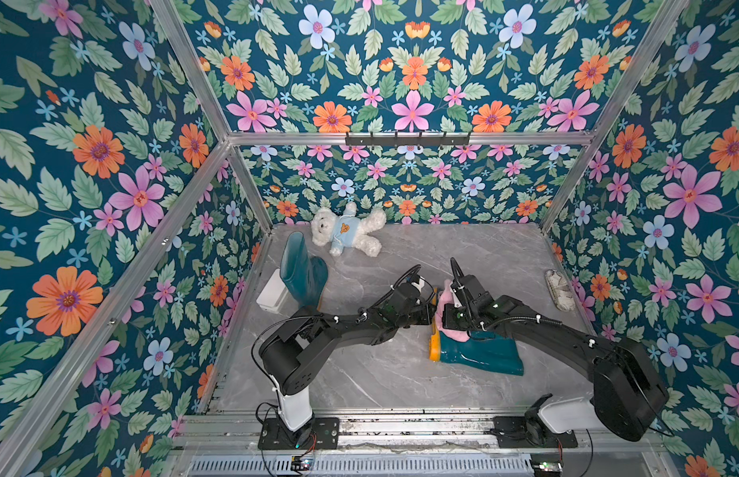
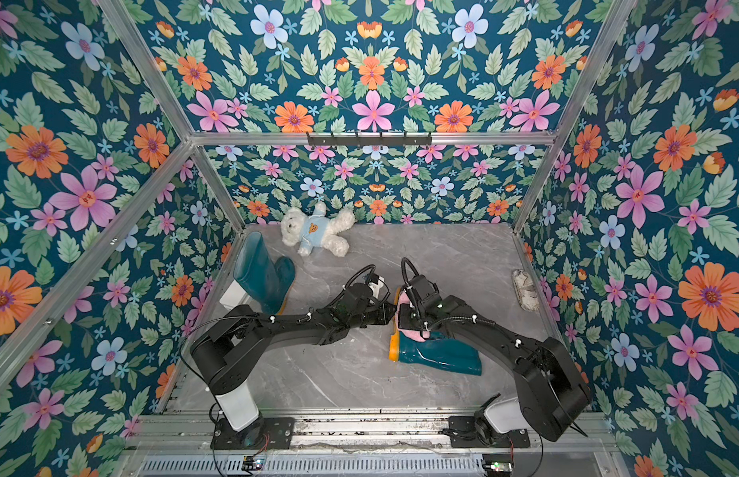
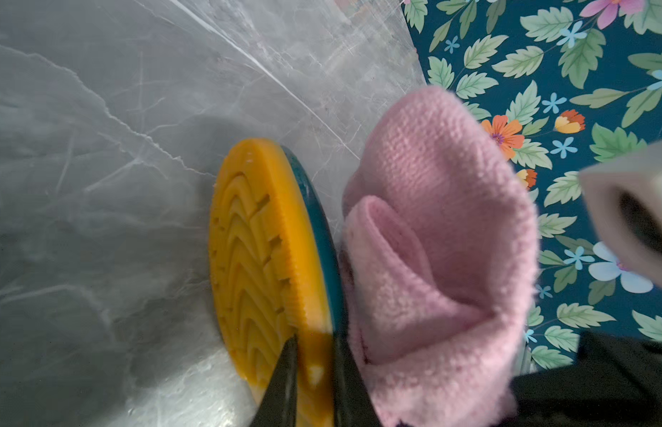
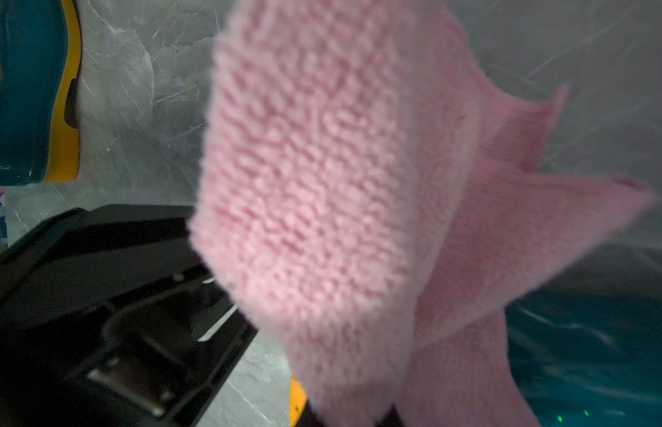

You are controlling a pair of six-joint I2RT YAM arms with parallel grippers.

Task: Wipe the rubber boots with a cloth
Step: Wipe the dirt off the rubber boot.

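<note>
A glossy teal rubber boot with an orange-yellow sole (image 1: 479, 355) lies on its side between the arms, sole facing left, shaft pointing right. The left gripper (image 3: 311, 344) pinches the sole's rim. The right gripper (image 1: 451, 326), directly over the foot, is clamped on a fluffy pink cloth (image 4: 322, 185) draped there.

One glossy teal calf-high rubber boot (image 1: 304, 272) with an orange-yellow sole stood upright at the left edge of the grey marbled floor (image 1: 401, 380), its foot pointing toward the centre. The second teal boot (image 1: 483, 351) lay on its side near the middle, its shaft stretched toward the right and its ribbed sole (image 3: 255, 258) facing left. A fluffy pink terry cloth (image 1: 456, 334) was bunched over that boot's foot, touching the teal upper just beside the sole.
</note>
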